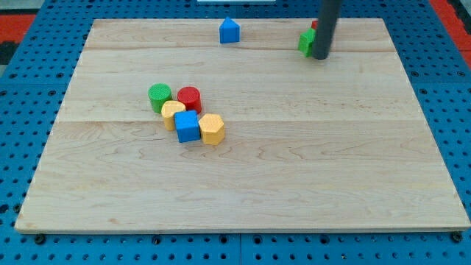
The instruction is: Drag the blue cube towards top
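The blue cube (187,126) sits left of the board's middle, in a tight cluster. A yellow block (173,112) touches it at its upper left and a yellow hexagonal block (212,129) at its right. A green cylinder (160,96) and a red cylinder (189,97) stand just above them. My tip (321,56) is far off at the view's top right, right beside a green block (306,42), with a red block (314,25) partly hidden behind the rod.
A blue house-shaped block (229,31) stands near the top edge, left of my tip. The wooden board (294,162) lies on a blue perforated table (22,110).
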Robot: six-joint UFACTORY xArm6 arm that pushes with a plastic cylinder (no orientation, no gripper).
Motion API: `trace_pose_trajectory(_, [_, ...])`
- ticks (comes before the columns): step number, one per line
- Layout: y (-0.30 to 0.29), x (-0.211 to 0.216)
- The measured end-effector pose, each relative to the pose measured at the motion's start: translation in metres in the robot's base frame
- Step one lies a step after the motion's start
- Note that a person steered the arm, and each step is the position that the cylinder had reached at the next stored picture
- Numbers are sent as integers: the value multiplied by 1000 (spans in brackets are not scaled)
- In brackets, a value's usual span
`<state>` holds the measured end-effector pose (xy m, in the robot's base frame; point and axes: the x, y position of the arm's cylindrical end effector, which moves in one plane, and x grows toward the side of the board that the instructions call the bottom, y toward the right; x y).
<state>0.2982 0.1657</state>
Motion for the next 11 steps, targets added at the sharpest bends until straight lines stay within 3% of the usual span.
trace_pose_trajectory(1, [2, 40])
trace_pose_trajectory(2, [-51, 146])
trace_pose_trajectory(3, [-139, 225])
trace_pose_trajectory(4, [-242, 227])
trace_pose_trajectory(8, [-248, 83])
trace_pose_trajectory(10, [-281, 30])
trace_pose_trajectory(11, [-264, 19])
